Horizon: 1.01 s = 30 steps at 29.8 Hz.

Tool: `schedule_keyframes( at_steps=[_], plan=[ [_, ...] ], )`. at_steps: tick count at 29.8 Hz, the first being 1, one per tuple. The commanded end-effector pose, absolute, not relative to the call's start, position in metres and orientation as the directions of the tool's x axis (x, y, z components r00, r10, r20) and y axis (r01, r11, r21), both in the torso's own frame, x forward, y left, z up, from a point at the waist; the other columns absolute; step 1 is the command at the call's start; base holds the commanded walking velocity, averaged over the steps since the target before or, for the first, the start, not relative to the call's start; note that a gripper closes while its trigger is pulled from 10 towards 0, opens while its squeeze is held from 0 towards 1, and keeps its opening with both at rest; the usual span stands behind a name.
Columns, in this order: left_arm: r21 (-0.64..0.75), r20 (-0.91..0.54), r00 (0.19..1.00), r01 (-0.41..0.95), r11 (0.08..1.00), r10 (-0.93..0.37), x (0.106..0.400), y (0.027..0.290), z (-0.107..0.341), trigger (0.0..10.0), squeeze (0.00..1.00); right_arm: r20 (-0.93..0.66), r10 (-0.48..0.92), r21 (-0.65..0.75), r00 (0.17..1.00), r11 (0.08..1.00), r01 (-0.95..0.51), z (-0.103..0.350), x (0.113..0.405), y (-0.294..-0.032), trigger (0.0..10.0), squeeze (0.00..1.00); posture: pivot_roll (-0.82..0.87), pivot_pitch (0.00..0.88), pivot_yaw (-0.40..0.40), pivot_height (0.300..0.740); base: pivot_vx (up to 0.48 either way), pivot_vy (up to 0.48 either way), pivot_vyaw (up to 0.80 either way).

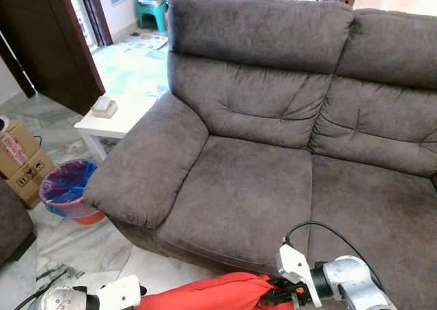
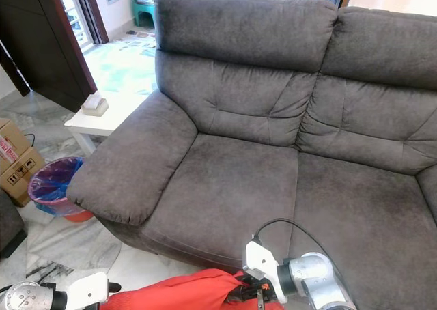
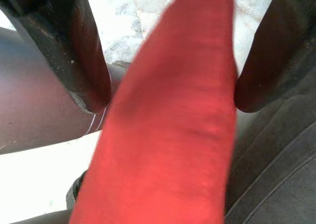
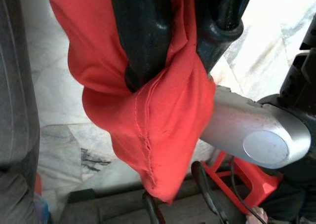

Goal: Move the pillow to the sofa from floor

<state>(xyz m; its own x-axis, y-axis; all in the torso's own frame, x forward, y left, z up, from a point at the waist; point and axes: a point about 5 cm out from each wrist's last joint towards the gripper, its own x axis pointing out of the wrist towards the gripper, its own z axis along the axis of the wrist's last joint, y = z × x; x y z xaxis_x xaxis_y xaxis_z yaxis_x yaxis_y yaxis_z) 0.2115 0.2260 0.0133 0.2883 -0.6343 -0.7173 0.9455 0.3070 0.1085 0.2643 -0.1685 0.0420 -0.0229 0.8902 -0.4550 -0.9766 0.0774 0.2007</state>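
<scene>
The red pillow [image 1: 205,293] hangs between the two arms at the near edge of the head views, held up off the marble floor [image 1: 89,252] in front of the dark grey sofa [image 1: 273,153], below the front edge of the seat cushion and not resting on it. The right pincer [image 4: 168,41] grips one end: in the right wrist view its black fingers [image 4: 143,31] are closed on a bunched fold of red fabric, which drapes down around them with a stitched seam showing. The left pincer [image 3: 170,91] is at the other end; in the left wrist view its two dark fingers [image 3: 74,61] stand fairly wide on either side of the red cloth, which runs between them, and I cannot tell whether they actually press it. In the head views the left arm's white and silver wrist [image 1: 95,298] sits low at the left, just beside the pillow's edge, while the right arm's silver wrist [image 1: 341,279] with a black cable looping above it is over the front of the sofa seat. Beside the sofa's armrest stands a small white bench [image 1: 113,122] carrying a tissue box [image 1: 104,106]. On the floor near it sit a bin lined with a blue bag [image 1: 67,190] and a cardboard box [image 1: 20,163].
</scene>
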Motion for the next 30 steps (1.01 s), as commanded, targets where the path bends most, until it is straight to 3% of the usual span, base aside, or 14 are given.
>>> schedule_keyframes(
  at_steps=[1,6,7,14,18,30],
  plan=[
    [0.069,-0.746,0.235,0.958,0.278,-0.623,0.202,0.227,0.005,10.0,1.0,-0.385,0.923,0.143,-0.016,0.043,-0.989,0.06,0.272,-0.163,10.0,0.0,0.11,0.094,0.018,0.74,0.0,0.0,0.0],
    [0.087,-0.782,0.203,0.972,0.218,-0.59,0.197,0.228,0.0,10.0,0.99,-0.372,0.928,0.146,-0.027,0.03,-0.989,0.063,0.272,-0.161,10.0,0.0,0.11,0.096,0.016,0.74,0.0,0.0,0.0],
    [0.11,-0.781,0.221,0.969,0.221,-0.584,0.199,0.228,-0.001,10.0,0.0,-0.361,0.932,0.147,-0.041,0.013,-0.989,0.066,0.271,-0.16,10.0,0.0,0.11,0.097,0.015,0.74,0.0,0.0,0.0],
    [0.21,-0.775,0.315,0.946,0.248,-0.548,0.211,0.228,0.0,10.0,0.0,-0.354,0.935,0.14,-0.041,0.01,-0.99,0.07,0.272,-0.161,10.0,0.0,0.11,0.098,0.014,0.74,0.0,0.0,0.0],
    [0.256,-0.765,0.387,0.916,0.307,-0.515,0.219,0.233,0.001,10.0,0.0,-0.355,0.934,0.141,-0.038,0.013,-0.99,0.071,0.273,-0.162,10.0,0.0,0.11,0.099,0.013,0.74,0.0,0.0,0.0],
    [0.228,-0.758,0.373,0.92,0.318,-0.535,0.217,0.229,-0.006,10.0,0.0,-0.341,0.94,0.143,-0.023,0.028,-0.989,0.074,0.274,-0.16,10.0,0.0,0.1,0.097,0.013,0.74,0.0,0.0,0.0]
  ],
)
